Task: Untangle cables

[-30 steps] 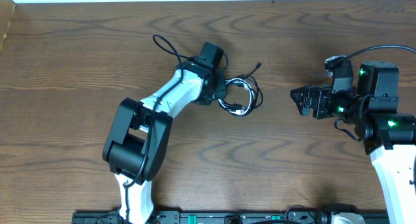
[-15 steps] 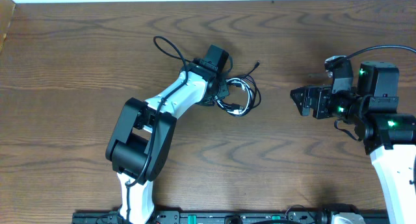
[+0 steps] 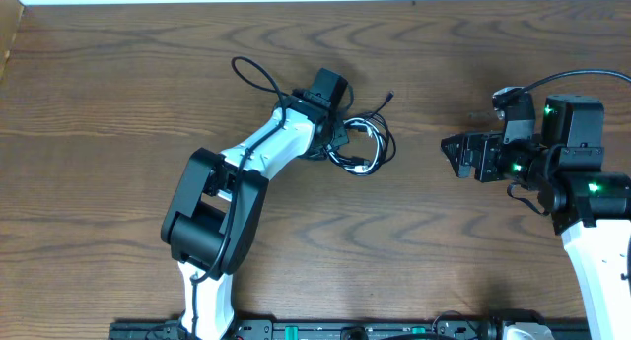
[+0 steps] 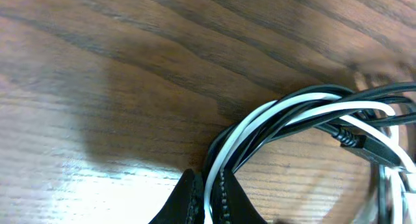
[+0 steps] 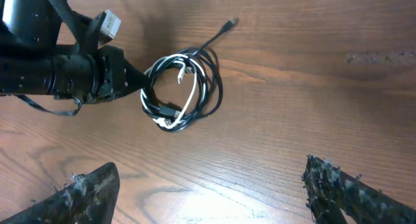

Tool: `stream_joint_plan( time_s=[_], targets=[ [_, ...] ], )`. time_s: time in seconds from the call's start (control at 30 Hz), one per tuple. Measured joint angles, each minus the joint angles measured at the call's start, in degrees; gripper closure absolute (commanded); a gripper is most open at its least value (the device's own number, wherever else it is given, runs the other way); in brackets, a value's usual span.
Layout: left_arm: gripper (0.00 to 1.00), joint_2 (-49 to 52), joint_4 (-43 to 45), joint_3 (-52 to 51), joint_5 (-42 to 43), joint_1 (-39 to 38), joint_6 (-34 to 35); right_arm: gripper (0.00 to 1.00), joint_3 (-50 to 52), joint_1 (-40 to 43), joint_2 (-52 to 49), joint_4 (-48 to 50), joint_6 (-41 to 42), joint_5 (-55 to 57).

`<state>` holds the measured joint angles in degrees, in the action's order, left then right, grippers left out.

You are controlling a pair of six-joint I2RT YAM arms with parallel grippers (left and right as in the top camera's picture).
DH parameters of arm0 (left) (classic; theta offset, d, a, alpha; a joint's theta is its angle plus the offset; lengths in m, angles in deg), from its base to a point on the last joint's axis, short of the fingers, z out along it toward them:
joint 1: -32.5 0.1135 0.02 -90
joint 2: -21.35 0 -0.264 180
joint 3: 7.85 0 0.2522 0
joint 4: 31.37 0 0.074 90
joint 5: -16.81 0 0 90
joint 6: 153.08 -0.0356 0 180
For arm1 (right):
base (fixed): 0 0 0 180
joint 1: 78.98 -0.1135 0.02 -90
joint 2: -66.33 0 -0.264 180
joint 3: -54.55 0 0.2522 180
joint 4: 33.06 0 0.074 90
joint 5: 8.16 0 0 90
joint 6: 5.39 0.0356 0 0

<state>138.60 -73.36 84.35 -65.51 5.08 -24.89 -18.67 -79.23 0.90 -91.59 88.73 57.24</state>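
**Left claw clamps the coil.** The left gripper (image 3: 338,143) has its jaws pinched tight on the cables (image 3: 360,166) at the left rim of their coil, near the middle of the wooden table (image 3: 118,84).

From the left wrist, the two dark fingertips (image 4: 186,193) meet at the bottom edge with a strand of the white cable (image 4: 305,96) squeezed between them. The black cable (image 4: 390,93) is pressed in alongside it, though whether it too sits inside the pinch cannot be told. From there the cords run together in a curved bundle to the right, lying on the wood.

The coil is a loose ring of several loops, black and white wound through each other, with a white strand crossing its middle. One black tail leads out of the ring toward the far edge and ends in a small plug (image 5: 229,21), flat on the table.

The right gripper (image 3: 447,154) hangs well apart to the right, pointing toward the coil — jaws spread wide, nothing between them.
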Motion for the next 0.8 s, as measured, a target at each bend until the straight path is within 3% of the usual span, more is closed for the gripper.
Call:
stream_joint_plan(
  time_s=[0.2, 0.43, 0.8],
  targets=[
    [0.93, -1.0, 0.0, -0.1, 8.5, 0.0, -8.0, 0.16, 0.0, 0.0, -0.3, 1.4, 1.6, 0.0],
    [0.93, -10.1, -0.2, -0.2, 19.8, -0.2, -16.0, 0.19, 0.0, 0.0, -2.8, 2.4, 5.3, 0.1],
    [0.93, -13.7, -0.9, -0.2, 28.9, -0.2, -19.7, 0.22, 0.0, -0.2, -9.2, 2.7, 8.1, -2.9]
  ],
)
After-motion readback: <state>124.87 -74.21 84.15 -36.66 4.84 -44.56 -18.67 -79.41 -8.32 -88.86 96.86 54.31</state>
